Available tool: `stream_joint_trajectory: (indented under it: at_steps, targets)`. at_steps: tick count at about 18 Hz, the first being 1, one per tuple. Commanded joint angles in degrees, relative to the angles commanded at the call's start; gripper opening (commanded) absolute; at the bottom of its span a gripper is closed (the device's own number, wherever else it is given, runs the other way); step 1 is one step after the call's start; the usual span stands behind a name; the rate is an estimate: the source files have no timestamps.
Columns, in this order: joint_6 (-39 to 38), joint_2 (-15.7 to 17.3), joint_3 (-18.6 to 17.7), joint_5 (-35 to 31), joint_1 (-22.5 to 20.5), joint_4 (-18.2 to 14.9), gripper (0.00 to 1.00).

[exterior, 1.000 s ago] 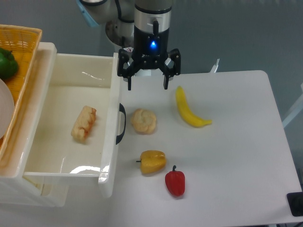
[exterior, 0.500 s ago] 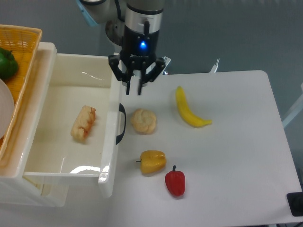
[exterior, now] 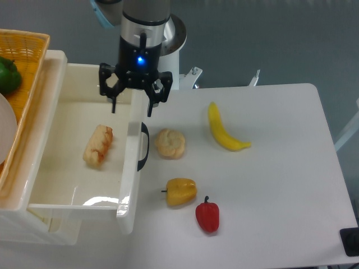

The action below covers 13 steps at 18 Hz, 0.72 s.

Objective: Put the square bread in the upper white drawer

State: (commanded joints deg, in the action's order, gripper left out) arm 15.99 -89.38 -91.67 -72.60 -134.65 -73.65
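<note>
The square bread (exterior: 99, 146), a tan elongated piece with a toasted edge, lies on the floor of the upper white drawer (exterior: 67, 193), which is pulled open with its black handle (exterior: 143, 147) facing the table. My gripper (exterior: 131, 109) hangs above the drawer's right wall, up and to the right of the bread. Its fingers are spread open with nothing between them; one finger is over the drawer, the other over the table side.
A round pale bun (exterior: 170, 143), a banana (exterior: 223, 129), a yellow pepper (exterior: 180, 191) and a red pepper (exterior: 207, 216) lie on the white table right of the drawer. A woven yellow basket (exterior: 22, 53) with a green item stands at the far left.
The gripper has moved left from above the table to above the drawer's right wall, and its fingers have spread apart again after narrowing half a second ago. The bread has not moved.
</note>
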Motion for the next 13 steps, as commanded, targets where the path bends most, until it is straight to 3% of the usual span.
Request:
stream_joint_trajectory:
  at_steps: [5, 13]
  targets:
    - [5.5, -1.1, 0.8, -1.9, -0.6, 0.3, 1.0]
    - [13.8, -1.1, 1.1, -3.1, -5.3, 0.3, 1.0]
